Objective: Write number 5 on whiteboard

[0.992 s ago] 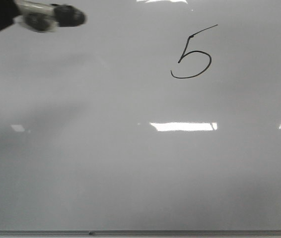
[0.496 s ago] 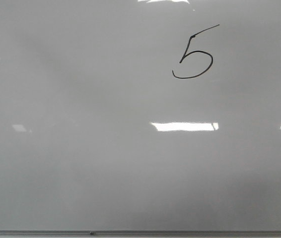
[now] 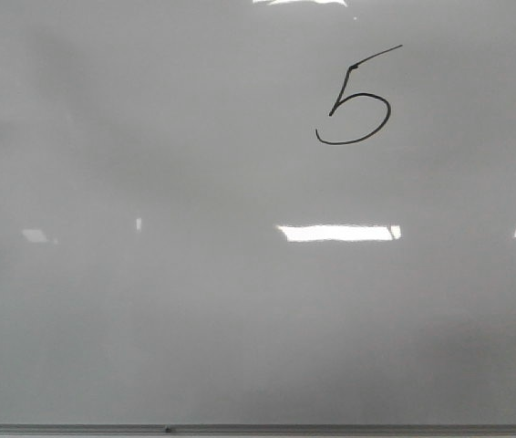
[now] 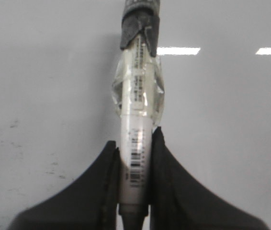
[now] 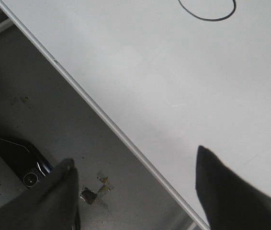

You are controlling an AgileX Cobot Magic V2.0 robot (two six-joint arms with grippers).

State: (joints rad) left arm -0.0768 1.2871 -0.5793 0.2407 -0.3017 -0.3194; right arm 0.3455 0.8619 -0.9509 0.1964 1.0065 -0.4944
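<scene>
Through my right wrist camera I see a dull grey floor (image 5: pixel 54 120) filling the lower left of the frame, stained and scuffed. A torn scrap of tape (image 5: pixel 97 189) lies low down. Beside it, at the left edge, sits a dark base with a round caster (image 5: pixel 30 178).

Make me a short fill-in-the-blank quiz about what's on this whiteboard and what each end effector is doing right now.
1. The digit drawn on the whiteboard is a ____.
2. The left end effector is shut on a ____.
3. The right end effector is ____, holding nothing.
4. In the front view, the number sits in the board's upper ____ part.

Missing words: 5; marker; open; right
</scene>
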